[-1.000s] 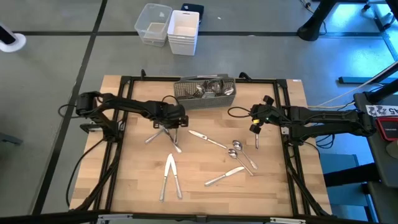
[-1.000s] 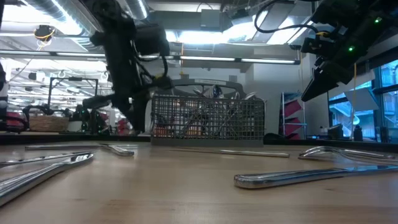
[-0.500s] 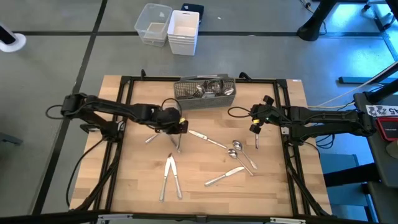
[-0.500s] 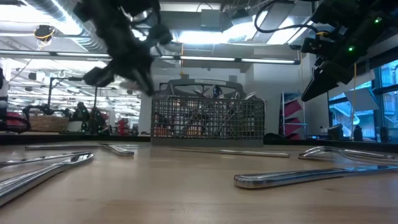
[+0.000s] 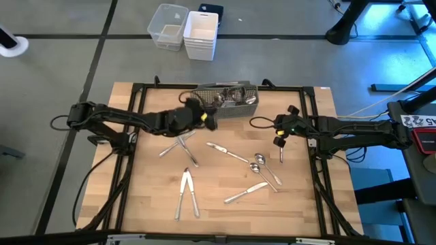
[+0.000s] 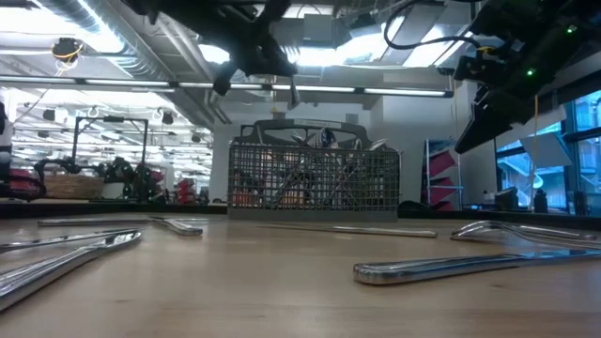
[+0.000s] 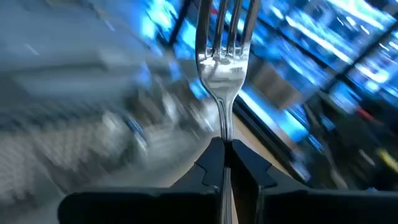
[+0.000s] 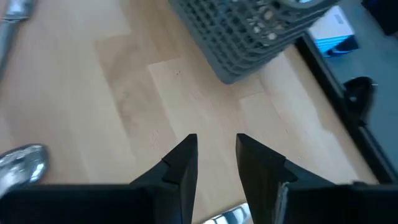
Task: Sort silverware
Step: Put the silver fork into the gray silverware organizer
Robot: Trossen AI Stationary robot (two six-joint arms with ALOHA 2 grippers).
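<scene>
Steel fork clamped in left gripper near caddy.

We are in a robotics lab or workshop. Behind the wooden table we see exposed ceiling ducts, strip lights and equipment racks; beyond its far edge lies grey concrete floor.

Left arm stretched across toward the table's back middle, left gripper raised off the wood, fingers pinched tight on a fork, tines pointing away from the wrist. Right arm reaching in from the right side, right gripper hovering low, fingers parted, holding nothing.
</scene>
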